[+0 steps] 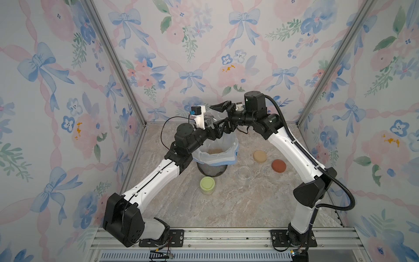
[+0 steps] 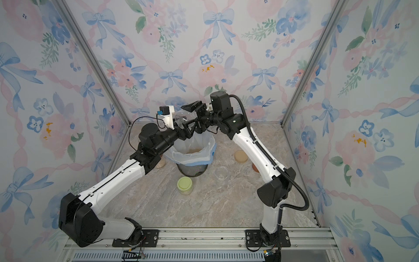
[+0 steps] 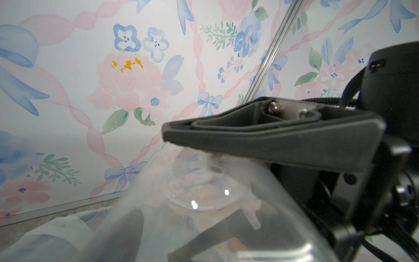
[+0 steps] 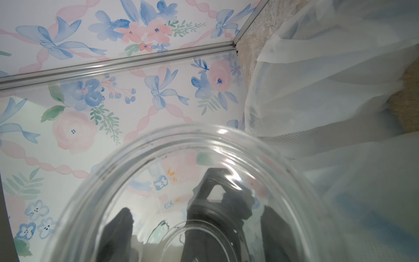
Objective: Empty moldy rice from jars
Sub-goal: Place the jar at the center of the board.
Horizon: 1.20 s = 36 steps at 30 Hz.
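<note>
Bin (image 1: 210, 170), white-lined, was taken as reference. Left gripper (image 1: 212, 129) hung over its far rim, clamped on a clear open jar (image 4: 172, 145). Right gripper (image 1: 215, 115) was at the same spot, jaws astride that jar, one finger (image 3: 249, 136) on the glass; a full clamp could not be told. Green-lidded jar (image 1: 207, 184) stood just in front of the bin, empty jar (image 1: 244, 172) front-right. Beige lid (image 1: 260, 156) and red lid (image 1: 278, 166) lay right of the bin, apart. Tan rice (image 1: 218, 150) lay inside the bin.
</note>
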Motion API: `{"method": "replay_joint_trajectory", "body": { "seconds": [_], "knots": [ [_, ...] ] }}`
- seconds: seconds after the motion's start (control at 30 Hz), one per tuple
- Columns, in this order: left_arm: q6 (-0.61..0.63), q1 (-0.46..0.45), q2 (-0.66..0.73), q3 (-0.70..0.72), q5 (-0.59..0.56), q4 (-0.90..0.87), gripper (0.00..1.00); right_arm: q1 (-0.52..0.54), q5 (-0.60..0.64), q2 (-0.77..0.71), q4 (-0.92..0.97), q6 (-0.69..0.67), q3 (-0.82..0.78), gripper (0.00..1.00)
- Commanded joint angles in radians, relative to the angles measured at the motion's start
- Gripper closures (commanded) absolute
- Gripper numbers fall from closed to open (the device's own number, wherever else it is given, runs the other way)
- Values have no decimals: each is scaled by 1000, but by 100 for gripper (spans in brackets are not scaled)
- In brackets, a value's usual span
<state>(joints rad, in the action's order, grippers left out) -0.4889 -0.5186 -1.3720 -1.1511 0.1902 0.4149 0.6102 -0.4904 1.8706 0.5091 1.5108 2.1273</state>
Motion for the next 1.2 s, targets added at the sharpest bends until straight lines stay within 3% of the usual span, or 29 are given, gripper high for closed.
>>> {"method": "replay_joint_trajectory", "body": {
  "seconds": [0.0, 0.2, 0.23, 0.33, 0.37, 0.47, 0.9, 1.17],
  "knots": [
    [-2, -14, -1, -56, 43, 90, 100, 10, -34, 25, -40, -31, 5, 100],
    [-6, -11, 6, -46, 61, 91, 100, -5, -24, 34, -12, -76, 40, 100],
    [-9, -11, 7, -42, 61, 90, 95, -7, -23, 39, -3, -87, 52, 100],
    [-17, -8, 19, -26, 58, 90, 56, -13, -15, 49, 11, -115, 82, 100],
    [-20, -7, 25, -20, 57, 89, 37, -14, -12, 52, 19, -126, 94, 100],
    [-32, -3, 39, -5, 42, 89, 2, -19, -11, 60, 32, -155, 122, 100],
    [-59, 14, 115, 49, 99, 88, 2, -75, 27, 68, 60, -267, 190, 100],
    [-58, 28, 201, 107, 130, 76, 2, -96, 68, 61, 124, -417, 201, 100]
  ]
}}
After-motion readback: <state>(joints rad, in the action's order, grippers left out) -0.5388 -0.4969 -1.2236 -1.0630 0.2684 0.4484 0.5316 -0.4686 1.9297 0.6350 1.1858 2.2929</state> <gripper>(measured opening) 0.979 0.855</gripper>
